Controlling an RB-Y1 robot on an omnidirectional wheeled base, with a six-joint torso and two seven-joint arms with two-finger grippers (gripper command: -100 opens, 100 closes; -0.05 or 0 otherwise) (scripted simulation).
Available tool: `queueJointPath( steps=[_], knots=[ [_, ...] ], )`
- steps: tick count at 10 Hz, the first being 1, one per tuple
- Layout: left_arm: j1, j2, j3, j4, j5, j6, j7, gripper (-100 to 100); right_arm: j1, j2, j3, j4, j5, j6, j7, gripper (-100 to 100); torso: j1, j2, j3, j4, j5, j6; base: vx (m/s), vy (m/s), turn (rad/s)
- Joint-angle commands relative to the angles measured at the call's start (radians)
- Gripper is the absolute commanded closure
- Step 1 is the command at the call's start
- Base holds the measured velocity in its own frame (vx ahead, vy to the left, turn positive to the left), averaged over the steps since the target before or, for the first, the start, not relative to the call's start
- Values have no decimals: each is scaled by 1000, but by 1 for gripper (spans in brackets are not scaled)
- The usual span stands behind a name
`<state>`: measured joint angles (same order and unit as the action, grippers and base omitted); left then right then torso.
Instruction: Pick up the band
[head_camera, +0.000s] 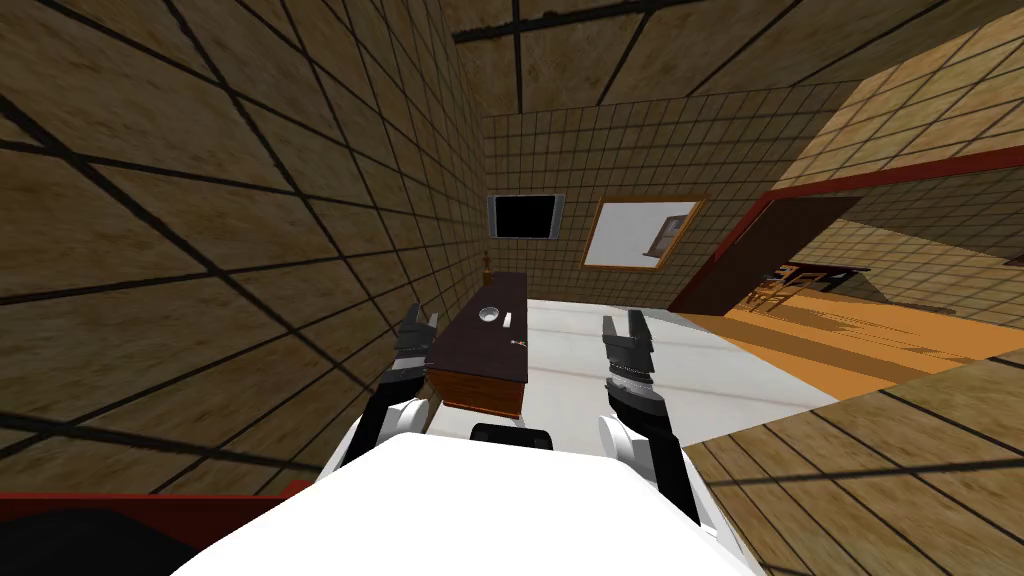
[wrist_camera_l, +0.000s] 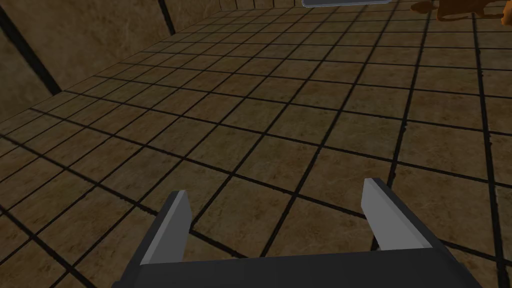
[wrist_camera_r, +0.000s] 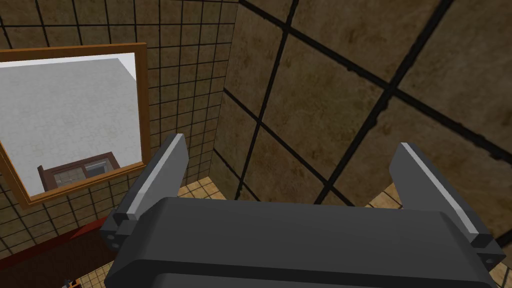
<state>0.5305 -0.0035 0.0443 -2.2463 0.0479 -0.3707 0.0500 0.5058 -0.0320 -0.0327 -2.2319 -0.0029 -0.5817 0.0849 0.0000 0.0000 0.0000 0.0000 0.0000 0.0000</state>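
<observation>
the robot is only getting near. the left gripper and right gripper have fingers spread wide, holding nothing. the dark counter stands at twelve o'clock with small things on top. the band is likely one of them, too tiny to tell. next i think it must roll closer and reach down.

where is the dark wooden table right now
In the head view the dark wooden table stands just ahead, left of centre, its long side along the left tiled wall, with the white floor on its right.
</observation>
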Motion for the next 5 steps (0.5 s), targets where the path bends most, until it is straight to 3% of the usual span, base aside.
queueJointPath(
  steps=[1,5],
  knots=[
    [-6,33,-1,11,0,15,-1,-100,0,0,0,0,0,0,0,0,0,0,0,0,0,0,2,-24,-52],
    [-41,114,-7,70,-2,100,-7,-100,0,0,0,0,0,0,0,0,-6,0,0,0,-1,0,7,-90,-110]
  ],
)
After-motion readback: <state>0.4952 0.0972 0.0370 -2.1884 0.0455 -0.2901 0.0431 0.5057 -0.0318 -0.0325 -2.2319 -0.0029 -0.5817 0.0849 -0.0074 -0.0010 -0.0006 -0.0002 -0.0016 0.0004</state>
